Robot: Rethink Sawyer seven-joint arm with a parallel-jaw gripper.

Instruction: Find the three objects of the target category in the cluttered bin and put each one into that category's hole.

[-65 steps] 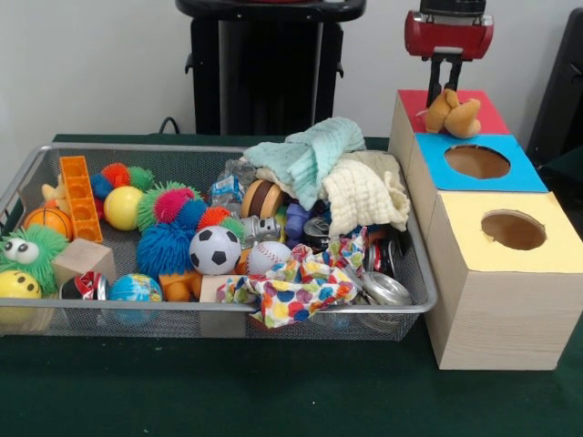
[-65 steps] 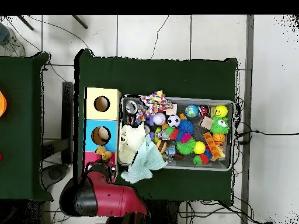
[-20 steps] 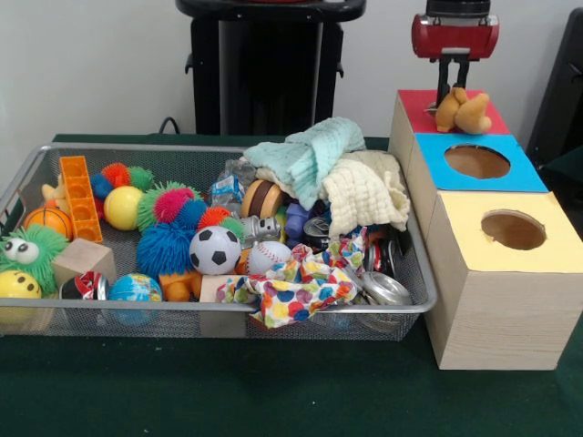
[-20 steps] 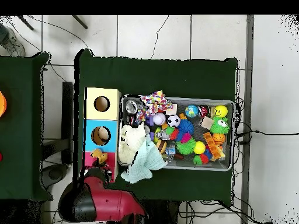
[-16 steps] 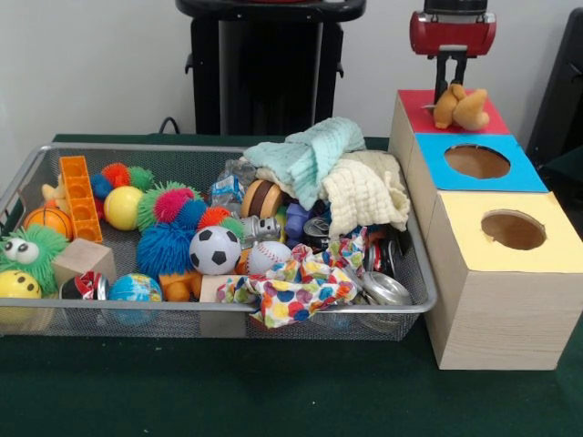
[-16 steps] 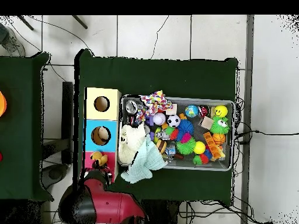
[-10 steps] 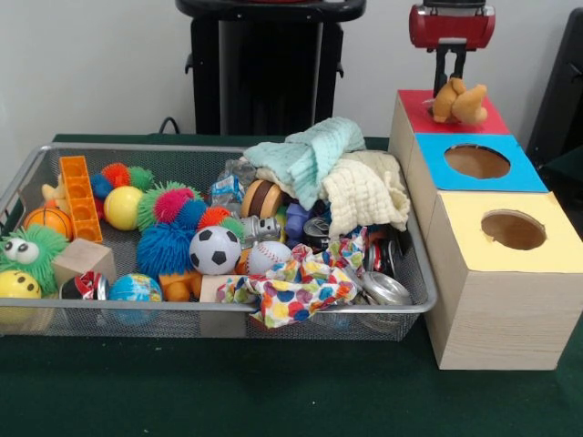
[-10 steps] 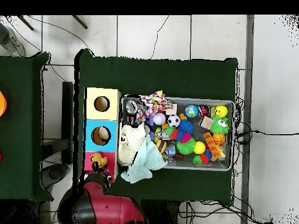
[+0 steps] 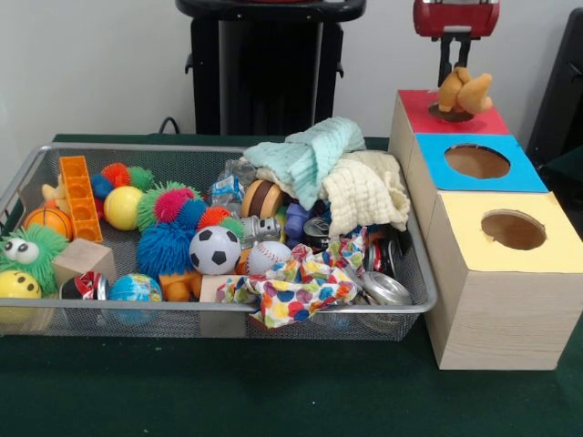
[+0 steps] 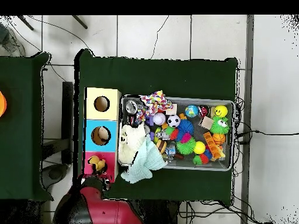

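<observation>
Tan plush (image 9: 465, 90) hangs pinched in the tool (image 9: 455, 71) over the red box's hole (image 9: 450, 114). Tool's red housing cut off at top edge. Bin (image 9: 228, 309) contents partly hidden under cloths (image 9: 314, 155).

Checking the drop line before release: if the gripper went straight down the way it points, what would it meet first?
The gripper, shut on the orange plush toy, points down at the red-topped box. The dark hole lies below, so it would likely enter that; depth is unclear.
</observation>
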